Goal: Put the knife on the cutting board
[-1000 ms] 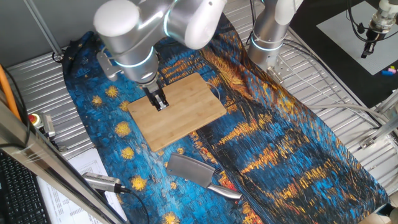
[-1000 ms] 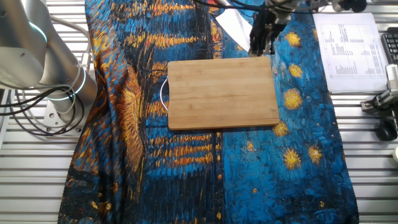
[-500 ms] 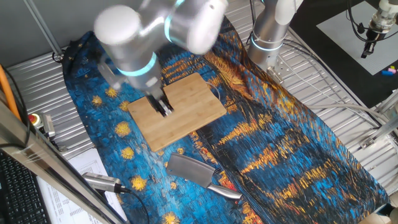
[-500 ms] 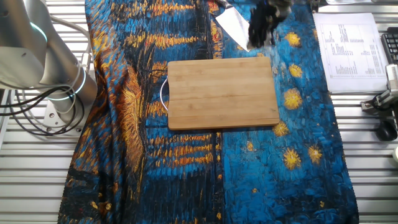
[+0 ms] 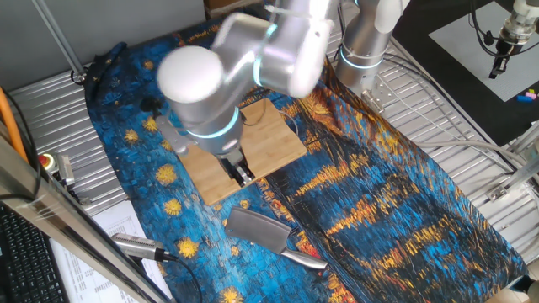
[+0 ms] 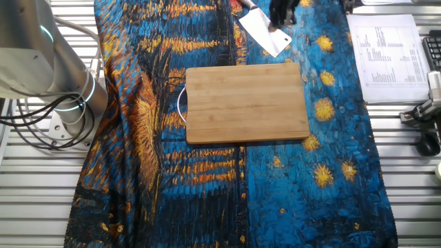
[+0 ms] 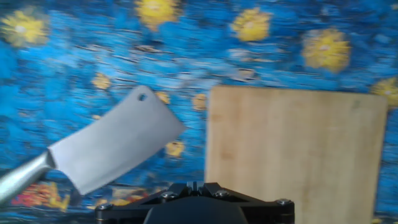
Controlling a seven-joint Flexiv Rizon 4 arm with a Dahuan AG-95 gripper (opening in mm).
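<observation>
Knife just beside fingers

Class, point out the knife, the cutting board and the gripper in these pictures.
knife (image 7: 118,149): hand view, middle of the broad blade.
cutting board (image 6: 248,103): the other fixed view, centre of the top face.
gripper (image 5: 243,174): one fixed view, between the fingertips.

We see a silver-grey arm of rounded, bulbous joints, each ringed with a glowing cyan band. A second cylindrical segment carries the same light ring. The gripper is small, black and narrow. In the hand view its black housing shows silver screw heads.
</observation>
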